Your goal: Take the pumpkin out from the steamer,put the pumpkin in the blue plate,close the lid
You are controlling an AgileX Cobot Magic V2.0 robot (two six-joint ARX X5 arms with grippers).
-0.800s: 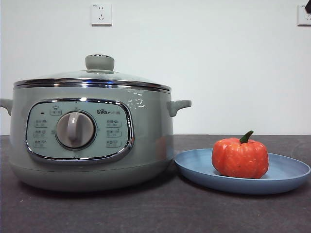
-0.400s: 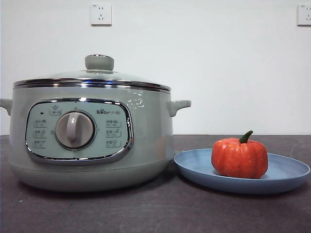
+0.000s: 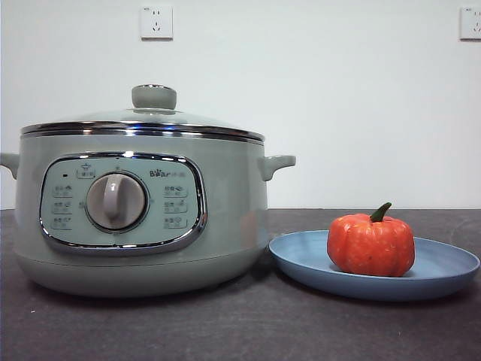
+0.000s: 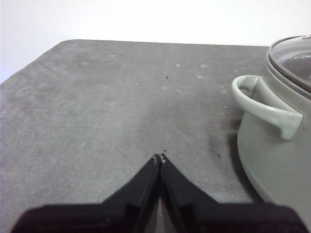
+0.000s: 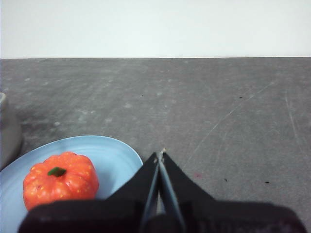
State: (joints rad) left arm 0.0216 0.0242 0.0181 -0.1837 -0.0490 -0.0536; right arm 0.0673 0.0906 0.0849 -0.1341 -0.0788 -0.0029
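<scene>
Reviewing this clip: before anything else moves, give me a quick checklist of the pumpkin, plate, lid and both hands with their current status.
1. Pumpkin out of the steamer: ok.
2. Pumpkin sitting upright in the blue plate: ok.
3. Lid seated on the steamer rim: ok, appears level and closed.
4. Left hand shut, holding nothing, beside the steamer handle: ok.
5. Right hand shut, holding nothing, near the plate's edge: ok.
6. Anything left inside the steamer: cannot tell.

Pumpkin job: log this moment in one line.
pumpkin: on blue plate | lid: on steamer | left pincer: shut, empty | right pincer: shut, empty
</scene>
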